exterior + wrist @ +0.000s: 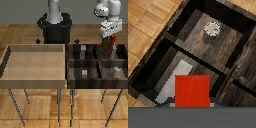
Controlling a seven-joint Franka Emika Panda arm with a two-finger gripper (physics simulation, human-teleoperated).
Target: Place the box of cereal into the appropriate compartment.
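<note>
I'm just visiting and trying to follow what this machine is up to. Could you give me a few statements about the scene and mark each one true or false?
1. The gripper holds the red box of cereal. True.
2. The box of cereal already lies on the floor of the light wooden tray. False: it hangs in the gripper above the dark divided bin.
3. The light wooden tray stands on the exterior view's left, the dark bin on its right. True.
4. In the wrist view, a pale grey slab lies in the compartment under the box. True.
5. The dark bin is one undivided space. False: partitions split it into cells.
</note>
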